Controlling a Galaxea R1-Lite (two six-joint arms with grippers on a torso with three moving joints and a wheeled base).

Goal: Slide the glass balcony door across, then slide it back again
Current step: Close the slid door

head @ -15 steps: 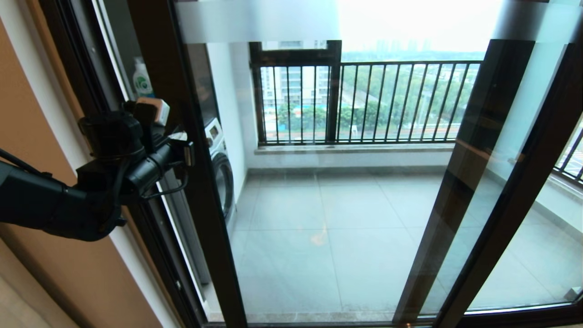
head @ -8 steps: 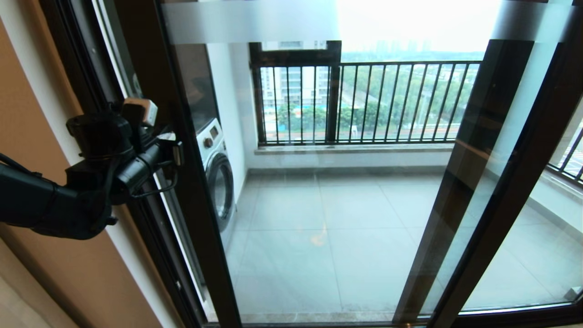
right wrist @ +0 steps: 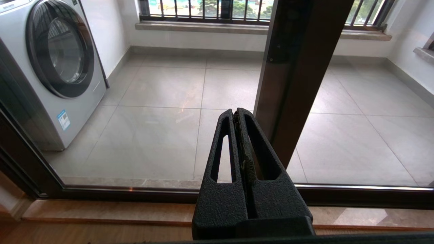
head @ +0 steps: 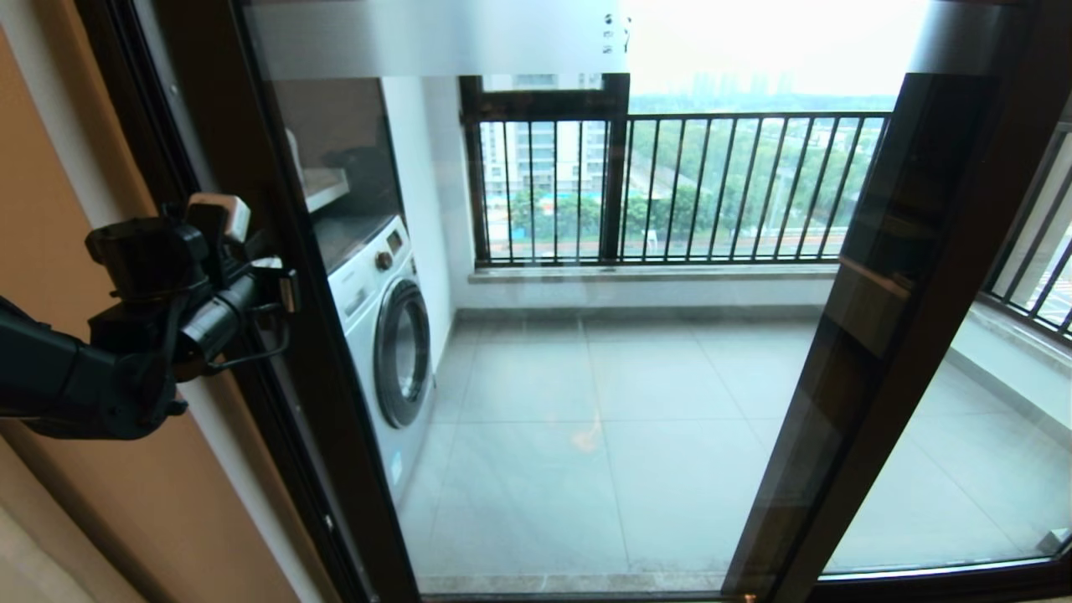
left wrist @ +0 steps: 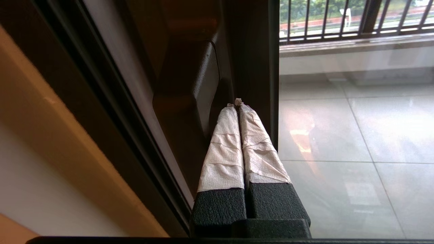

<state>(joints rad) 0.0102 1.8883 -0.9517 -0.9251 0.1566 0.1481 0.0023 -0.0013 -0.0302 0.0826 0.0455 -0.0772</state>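
Slippage was the main risk: the left gripper (left wrist: 236, 103) had its taped fingers (left wrist: 223, 149) pressed together, clasping nothing, tips merely wedged beside the bar handle (left wrist: 190, 88) of the glass balcony door (head: 536, 335), which stood just ahead of them; the right gripper (right wrist: 237, 117) hung clenched and idle

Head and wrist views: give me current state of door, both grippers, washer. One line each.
glass balcony door: nearly shut against the left jamb, narrow gap left.
left gripper: shut, tips pressed at the door's bar handle.
right gripper: shut, idle, low before the glass.
washing machine: porthole closed.
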